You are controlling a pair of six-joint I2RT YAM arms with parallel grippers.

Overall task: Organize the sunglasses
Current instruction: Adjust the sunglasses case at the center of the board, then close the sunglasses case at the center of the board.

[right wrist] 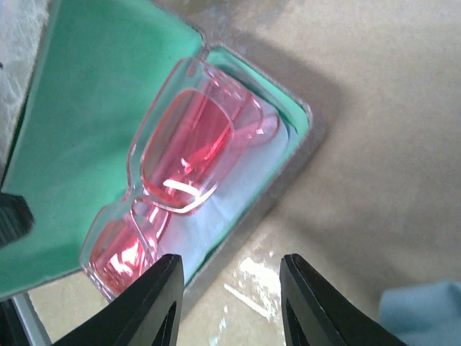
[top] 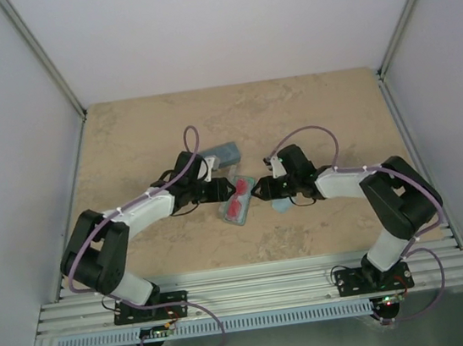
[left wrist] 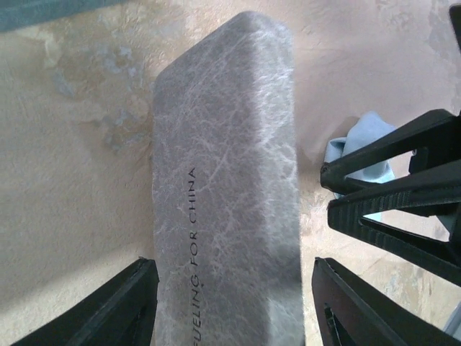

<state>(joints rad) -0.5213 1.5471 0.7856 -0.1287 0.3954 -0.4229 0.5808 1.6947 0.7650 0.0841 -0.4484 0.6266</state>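
The red sunglasses (right wrist: 180, 180) look light and brittle (slick lenses too); take them by the bridge. The right gripper (right wrist: 230, 265) holds its jaws spread and empty. The left gripper (left wrist: 234, 270) has its jaws spread astride the grey case (left wrist: 230, 144).

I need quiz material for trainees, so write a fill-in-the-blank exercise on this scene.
1. The glasses lie in an open case whose lining is ____.
2. The right gripper has its jaws ____, with nothing between them.
3. The left gripper straddles the case's outside, which is ____ in colour.
4. Beside the case lies a loose cloth, light ____ in colour.
Missing words: green; open; grey; blue.
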